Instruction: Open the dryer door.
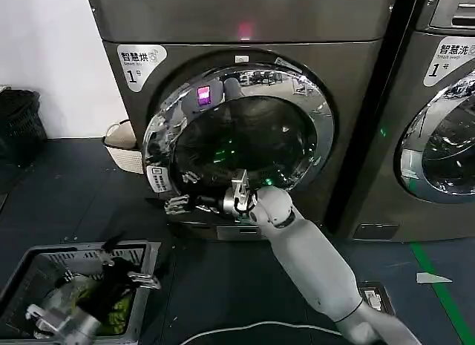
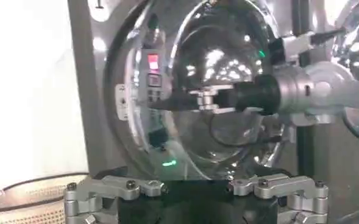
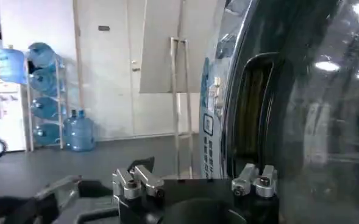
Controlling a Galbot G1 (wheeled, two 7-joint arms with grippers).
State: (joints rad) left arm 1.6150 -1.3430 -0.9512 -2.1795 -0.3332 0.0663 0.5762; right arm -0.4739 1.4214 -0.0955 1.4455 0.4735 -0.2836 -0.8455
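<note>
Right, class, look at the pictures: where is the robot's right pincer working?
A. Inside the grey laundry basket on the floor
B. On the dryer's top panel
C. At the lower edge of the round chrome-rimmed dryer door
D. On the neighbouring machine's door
C: in the head view the right pincer reaches the lower edge of the round chrome-rimmed dryer door; the left pincer hangs over the grey laundry basket.

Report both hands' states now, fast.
Left hand: open, holding nothing, over the laundry basket.
Right hand: at the dryer door; grip cannot be told.
</note>
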